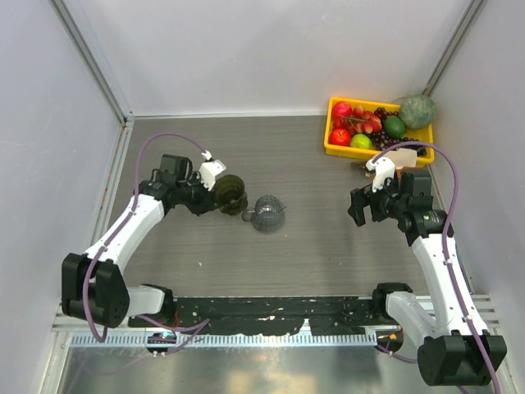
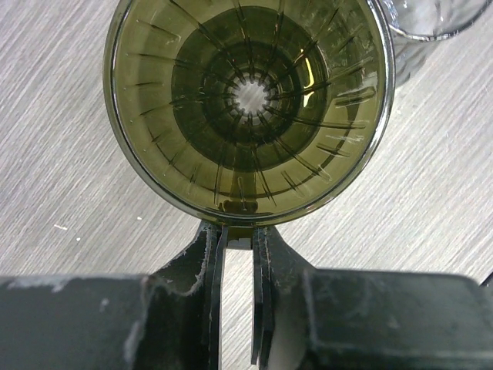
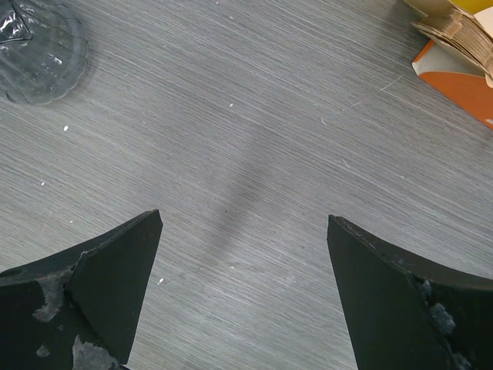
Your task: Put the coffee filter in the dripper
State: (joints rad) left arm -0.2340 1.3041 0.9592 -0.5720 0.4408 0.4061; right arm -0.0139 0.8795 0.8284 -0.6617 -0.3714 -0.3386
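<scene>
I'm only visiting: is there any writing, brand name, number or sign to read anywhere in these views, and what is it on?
None: no readable text in any view.
The orange box beside the coffee filters shows only plain colour in its visible corner.
The dripper, the grey cup and the yellow fruit tray show no lettering.

Bare tabletop point(image 1: 320, 246) lies open between the arms and beneath the right pincer point(image 3: 245, 218). The translucent grey cup point(image 1: 267, 213) crowds the dripper point(image 1: 232, 194) on the right, the left pincer point(image 2: 239, 235) on the left; its mouth is unobstructed.
</scene>
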